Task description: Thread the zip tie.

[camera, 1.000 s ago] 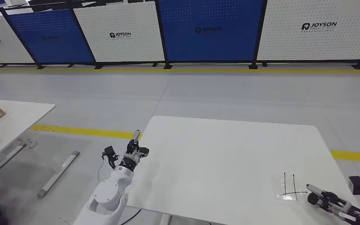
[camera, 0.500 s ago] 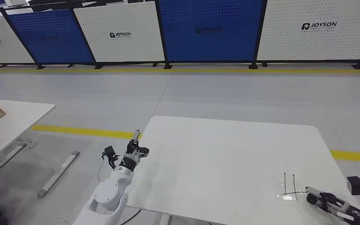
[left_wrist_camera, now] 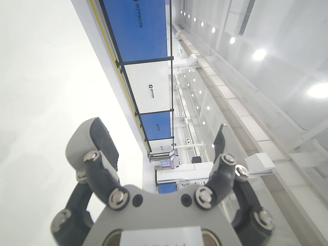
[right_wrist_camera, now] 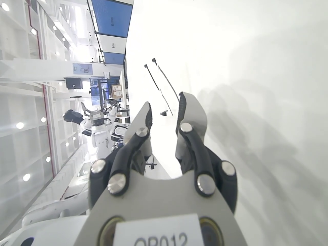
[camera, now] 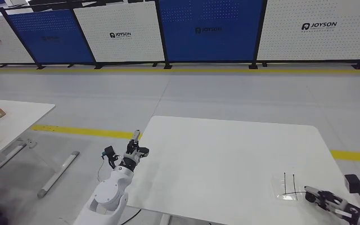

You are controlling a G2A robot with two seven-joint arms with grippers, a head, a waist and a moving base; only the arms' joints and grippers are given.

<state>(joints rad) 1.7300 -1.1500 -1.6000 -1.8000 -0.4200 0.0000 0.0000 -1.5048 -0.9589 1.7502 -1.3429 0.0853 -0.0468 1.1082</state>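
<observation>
Three thin black zip ties (camera: 289, 184) lie near the front right corner of the white table (camera: 225, 163): two side by side and one across their near ends. They rest on what looks like a clear plastic sheet. My right gripper (camera: 307, 190) sits low, just right of them, open and holding nothing. In the right wrist view the zip ties (right_wrist_camera: 155, 79) lie just beyond my open right gripper (right_wrist_camera: 164, 103), with a small black piece (right_wrist_camera: 164, 113) between the fingertips. My left gripper (camera: 135, 147) stands open at the table's left edge; the left wrist view shows my left gripper (left_wrist_camera: 160, 131) empty.
The table's right edge (camera: 332, 157) runs close beside the right arm. Blue and white pegboard panels (camera: 208, 31) stand far behind on the floor. Another white table (camera: 19, 115) is off to the left, with a grey bar (camera: 58, 173) on the floor.
My right gripper has crept a little closer to the near ends of the zip ties. The left arm has not moved.
</observation>
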